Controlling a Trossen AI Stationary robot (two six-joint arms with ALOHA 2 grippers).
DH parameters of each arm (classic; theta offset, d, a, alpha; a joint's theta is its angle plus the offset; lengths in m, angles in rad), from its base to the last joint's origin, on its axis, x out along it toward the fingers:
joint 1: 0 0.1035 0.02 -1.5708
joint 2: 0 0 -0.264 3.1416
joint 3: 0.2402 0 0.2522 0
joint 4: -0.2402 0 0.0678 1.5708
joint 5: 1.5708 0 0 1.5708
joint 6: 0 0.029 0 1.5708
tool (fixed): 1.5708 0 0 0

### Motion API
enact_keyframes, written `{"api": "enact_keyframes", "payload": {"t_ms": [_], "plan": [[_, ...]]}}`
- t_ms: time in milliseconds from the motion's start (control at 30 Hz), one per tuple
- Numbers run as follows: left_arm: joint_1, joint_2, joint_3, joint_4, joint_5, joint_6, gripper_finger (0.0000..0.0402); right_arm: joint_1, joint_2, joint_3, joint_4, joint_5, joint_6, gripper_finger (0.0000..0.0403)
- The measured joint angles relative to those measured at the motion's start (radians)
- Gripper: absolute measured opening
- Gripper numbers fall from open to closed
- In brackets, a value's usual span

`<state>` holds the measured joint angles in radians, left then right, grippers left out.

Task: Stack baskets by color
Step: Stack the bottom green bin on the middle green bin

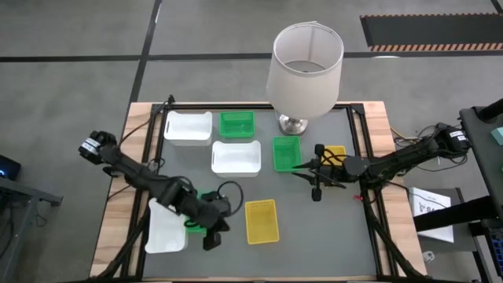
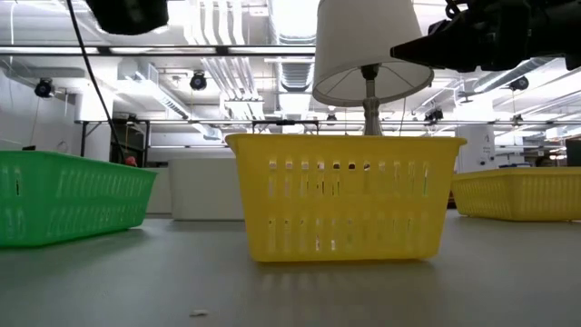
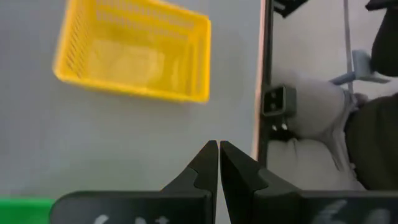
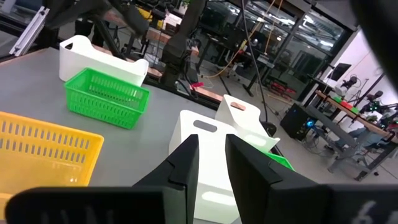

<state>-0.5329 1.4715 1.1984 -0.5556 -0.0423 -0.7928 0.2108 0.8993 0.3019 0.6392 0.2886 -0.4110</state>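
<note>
While shut, left pincer [image 1: 211,242] sits beside yellow basket [image 1: 262,221].

— What sort of place is this?
— A robotics lab or industrial workshop. Exposed ducts and pipes [image 2: 227,27] hang overhead with bright strip lights.
— Anything else?
— Workbenches [image 4: 348,112] with cables and equipment fill the background, the floor [image 1: 71,71] is bare concrete with taped lines, and hazard-striped matting [image 1: 432,31] lies nearby.
</note>
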Motion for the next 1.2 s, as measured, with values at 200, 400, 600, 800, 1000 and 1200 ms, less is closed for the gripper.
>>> {"api": "enact_keyframes", "payload": {"t_ms": [200,400,600,800,1000,1200], "plan": [[-0.048,0.002,-0.008,-0.191,0.022,-0.139,0.0000,0.000,0.000,0.000,0.001,0.000,0.002,0.0080],[-0.071,0.002,-0.010,-0.255,0.096,-0.038,0.0000,0.000,0.000,0.000,0.001,0.000,0.023,0.0088],[-0.078,0.002,-0.045,-0.257,0.141,-0.030,0.0038,0.000,0.000,0.000,0.001,0.000,0.045,0.0091],[-0.079,0.002,-0.119,-0.202,0.118,-0.010,0.0125,0.000,0.000,0.000,-0.001,0.000,0.053,0.0091],[-0.078,0.003,-0.194,-0.100,0.066,0.009,0.0189,0.000,0.000,0.000,-0.006,0.000,0.053,0.0086],[-0.078,0.018,-0.239,-0.070,0.035,0.021,0.0196,0.000,0.000,0.000,-0.007,0.000,0.053,0.0084]]}}
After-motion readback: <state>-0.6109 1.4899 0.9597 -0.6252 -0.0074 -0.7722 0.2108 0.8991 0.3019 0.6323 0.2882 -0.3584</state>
